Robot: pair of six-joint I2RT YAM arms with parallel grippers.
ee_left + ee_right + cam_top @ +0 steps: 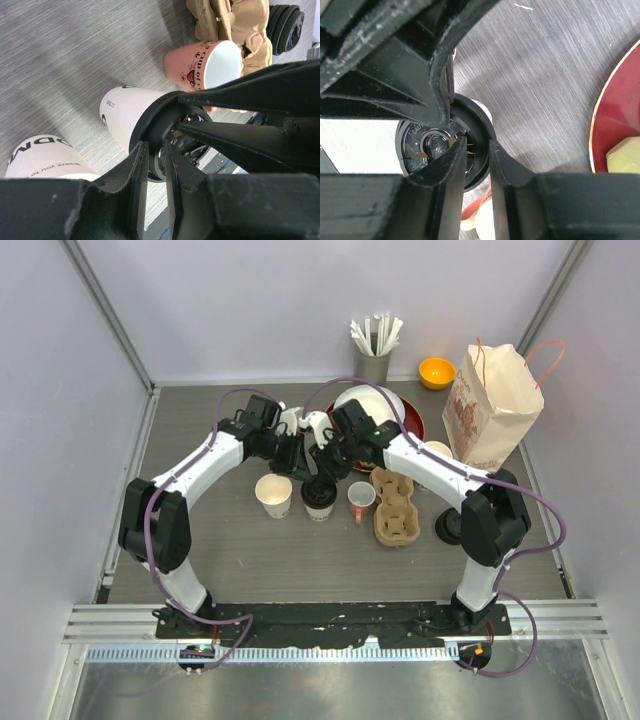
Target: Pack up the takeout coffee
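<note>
A cream paper cup (pixel 319 502) with a black lid (pixel 319 490) stands mid-table. My left gripper (pixel 305 466) and right gripper (pixel 335 462) meet over it. In the left wrist view my gripper (pixel 155 160) is part open at the lid's rim (pixel 150 125) above the cup wall (pixel 122 110). In the right wrist view my gripper (pixel 477 150) is opening over the opposite side of the lid (pixel 420 145). A second cream cup (pixel 274 494) stands open, without a lid, just left; it also shows in the left wrist view (pixel 45 157).
A pink cup (pixel 361 501) and a cardboard cup carrier (pixel 393 506) stand right of the lidded cup. A stack of black lids (pixel 450 527) lies further right. A paper bag (pixel 490 405), red plate (pixel 410 425), straw holder (pixel 372 352) and orange bowl (pixel 436 372) are at the back.
</note>
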